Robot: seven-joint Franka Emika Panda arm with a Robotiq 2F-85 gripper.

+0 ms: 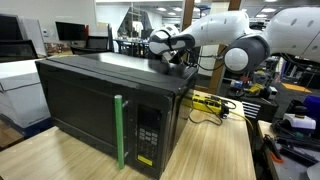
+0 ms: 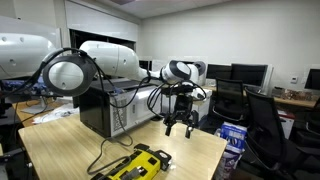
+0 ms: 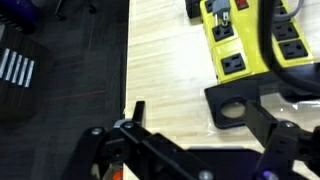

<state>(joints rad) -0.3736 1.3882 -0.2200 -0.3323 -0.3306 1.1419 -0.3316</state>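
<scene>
— Where do the exterior views stand?
— An exterior view sits close by the microwave (image 1: 100, 100) at a counter (image 1: 215, 150) corner, facing the arm (image 1: 215, 30). An exterior view looks back from beyond the opposite end of the counter (image 2: 70, 150). Both show the strip (image 1: 205, 100).
— Wrist view?
— Slanting down, near, on the counter edge and strip (image 3: 245, 40).

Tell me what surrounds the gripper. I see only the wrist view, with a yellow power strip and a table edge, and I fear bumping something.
Observer: A black microwave stands on the table, close beside the arm.
Operator: Is the gripper touching the tabletop?
Observer: No. In an exterior view the gripper hangs clear above it, fingers pointing down.
Operator: Anything past that edge?
Observer: A black office chair stands on the floor there.
</scene>
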